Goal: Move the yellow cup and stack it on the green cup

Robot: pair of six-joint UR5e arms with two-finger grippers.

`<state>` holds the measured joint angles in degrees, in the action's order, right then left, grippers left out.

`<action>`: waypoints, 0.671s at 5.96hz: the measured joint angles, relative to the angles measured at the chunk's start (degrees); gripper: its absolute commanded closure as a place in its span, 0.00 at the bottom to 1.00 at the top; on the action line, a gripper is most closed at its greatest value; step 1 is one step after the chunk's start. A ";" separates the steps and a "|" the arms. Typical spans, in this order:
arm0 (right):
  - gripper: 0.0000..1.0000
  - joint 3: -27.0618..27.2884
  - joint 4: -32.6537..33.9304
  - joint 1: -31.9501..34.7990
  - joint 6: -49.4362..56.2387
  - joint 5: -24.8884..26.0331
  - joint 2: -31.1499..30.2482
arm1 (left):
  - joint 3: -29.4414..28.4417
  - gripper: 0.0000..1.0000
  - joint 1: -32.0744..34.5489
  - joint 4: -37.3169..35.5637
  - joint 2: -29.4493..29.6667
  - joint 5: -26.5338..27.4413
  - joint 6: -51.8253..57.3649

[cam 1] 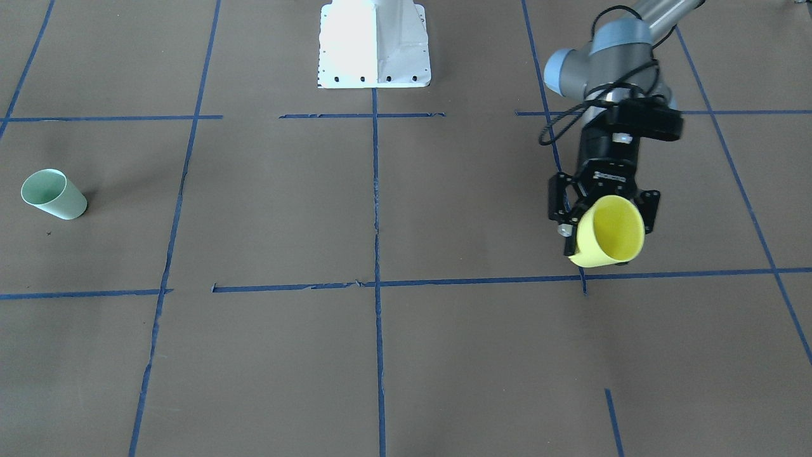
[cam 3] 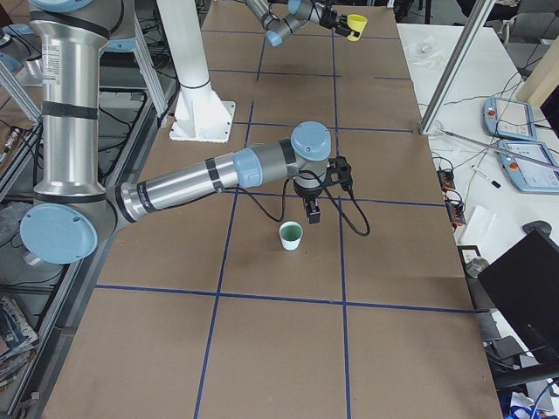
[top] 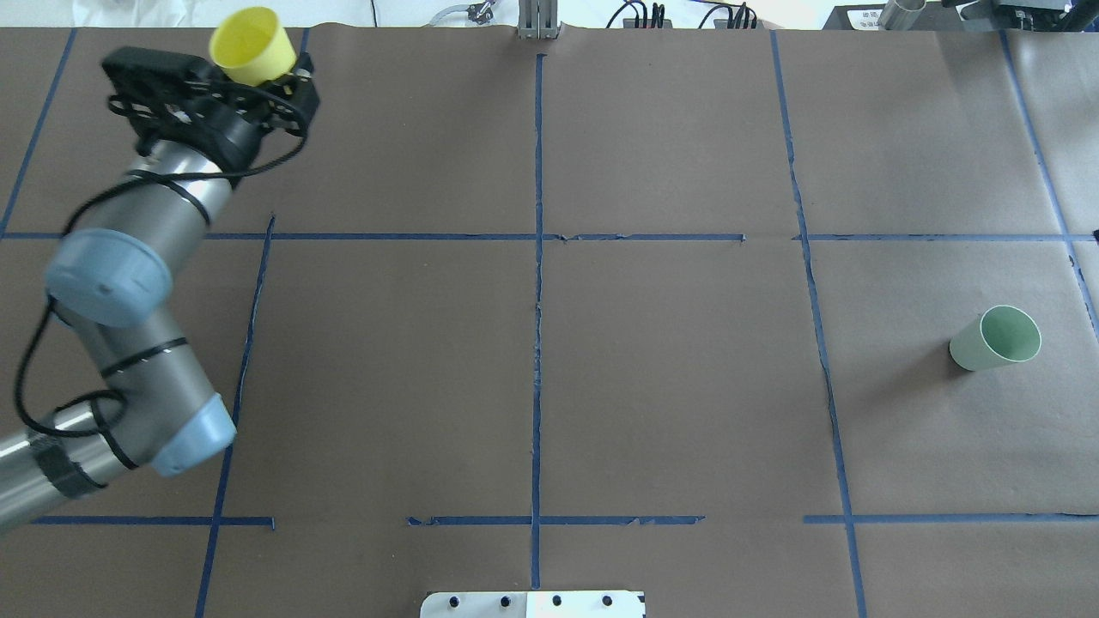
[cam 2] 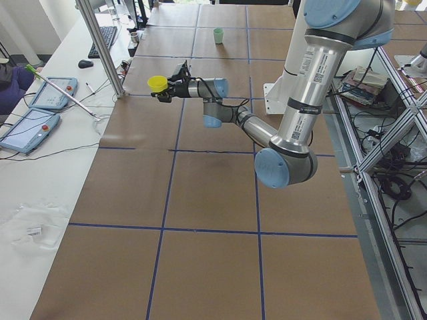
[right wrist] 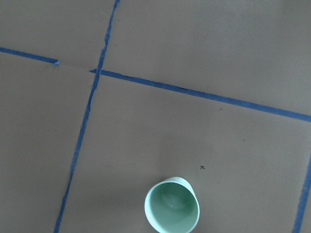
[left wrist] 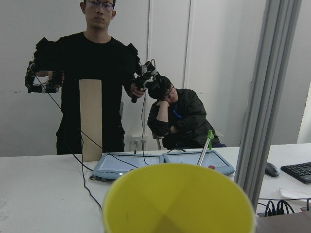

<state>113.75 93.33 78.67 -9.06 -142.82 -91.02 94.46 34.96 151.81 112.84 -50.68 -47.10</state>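
In the overhead view, the left arm reaches toward 11 o'clock of the brown worktop (top: 670, 386). Its left end effector (top: 258, 79) lies roughly level, fingers closed against the sides of the yellow cup (top: 253, 45). The cup sits upright between them, mouth up and empty. In the left side view it hangs clear of the surface, near the far edge that borders the operators' white bench. The left wrist camera sees the yellow rim at 6 o'clock of its picture. Behind it are two tablets on the bench, a standing person in black and a seated one.

Moving right, blue tape lines (top: 538, 343) divide the worktop into squares, and the white base plate (top: 532, 604) shows at 6 o'clock.

At 3 o'clock stands the green cup (top: 996, 337), upright on the worktop, empty and well apart from the yellow one. In the right side view the right end effector (cam 3: 312, 214) points down just beside it, apart from it. Its fingers are spread.
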 measured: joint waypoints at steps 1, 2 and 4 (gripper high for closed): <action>0.00 -0.55 2.93 -3.17 -4.55 0.44 5.40 | -0.21 0.56 -4.47 -5.27 4.41 6.52 -0.13; 0.00 -0.88 9.04 -5.97 -7.02 1.30 11.91 | -1.13 0.56 -7.38 -9.31 7.85 11.02 -1.05; 0.00 -1.89 21.71 -10.83 -12.98 3.11 25.51 | -6.80 0.56 -10.20 -20.25 16.00 16.74 -9.78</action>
<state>111.87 115.04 67.84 -22.05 -139.72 -65.51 87.67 24.76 131.56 128.84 -33.93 -56.88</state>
